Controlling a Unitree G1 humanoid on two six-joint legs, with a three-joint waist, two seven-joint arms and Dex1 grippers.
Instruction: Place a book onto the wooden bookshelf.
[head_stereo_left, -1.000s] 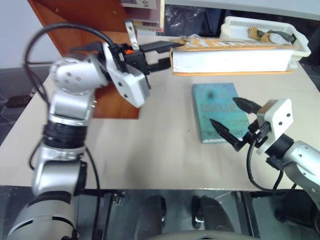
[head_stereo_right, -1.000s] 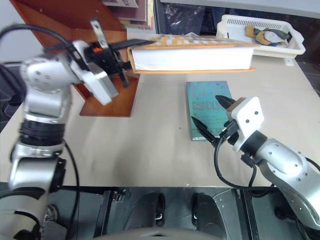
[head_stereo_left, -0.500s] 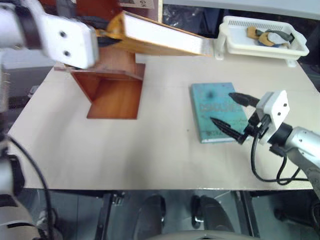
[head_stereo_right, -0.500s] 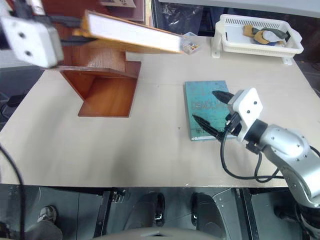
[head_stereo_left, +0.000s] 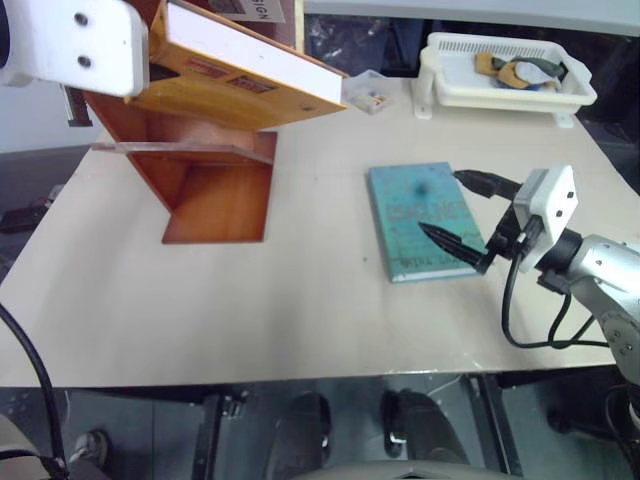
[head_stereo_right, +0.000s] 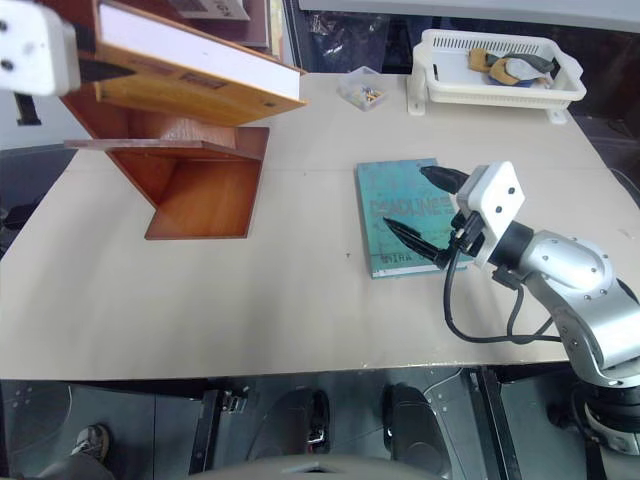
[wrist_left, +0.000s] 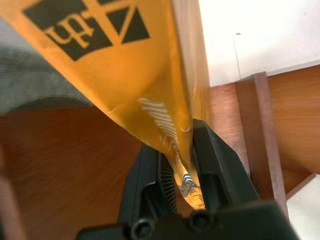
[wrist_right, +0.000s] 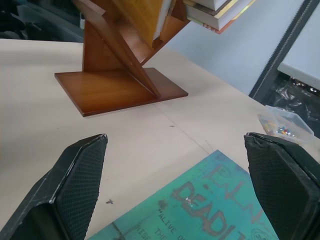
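The orange-yellow book hangs tilted above the wooden bookshelf at the table's far left, its white page edges facing up and to the right. My left gripper is shut on the book's edge, with its fingers pinching the cover. The reddish-brown panels of the bookshelf lie close behind the book. My right gripper stands open and level just above the right part of a teal-green book, which lies flat on the table. Nothing is between its wide-spread fingers.
A white plastic basket with small items stands at the back right. A small clear box of beads sits left of it. Other books rest on the shelf's upper part. Bare tabletop lies between the shelf and the teal book.
My left arm has swung the book up and to the left, from level over the table's back to tilted over the shelf. The right gripper stays open over the teal book.
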